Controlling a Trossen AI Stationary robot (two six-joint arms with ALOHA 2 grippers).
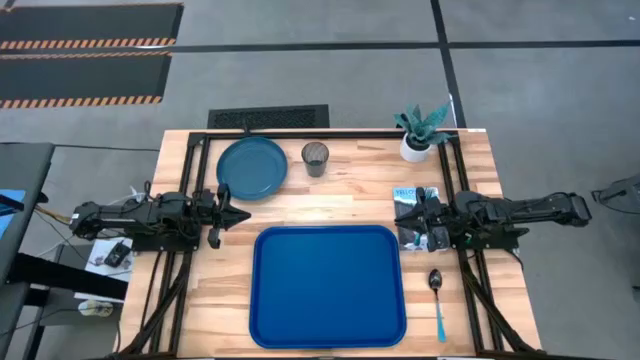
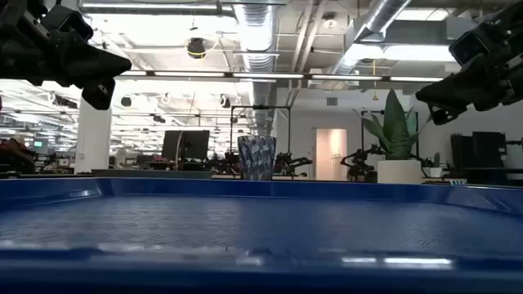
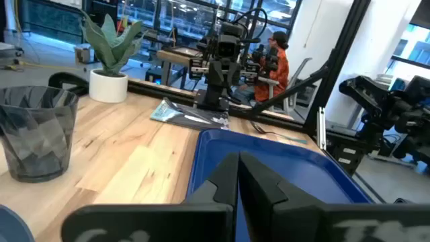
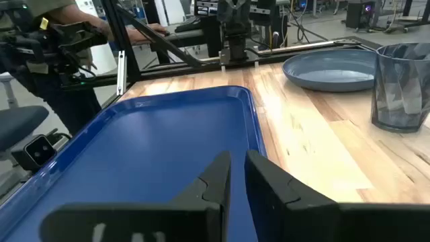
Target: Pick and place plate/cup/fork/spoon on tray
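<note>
Lying beside right gripper (image 1: 403, 222): spoon (image 1: 437, 288)

The plate (image 1: 252, 167) and cup (image 1: 315, 158) lie behind the tray (image 1: 328, 286), with the spoon (image 1: 437, 297) to its right

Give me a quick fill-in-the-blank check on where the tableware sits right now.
1. The tray holds ____ items.
2. The cup stands just right of the ____.
3. The spoon lies on the table off the tray's ____ side.
4. The right gripper hovers over a ____ packet.

Missing words: no; plate; right; fork
</note>
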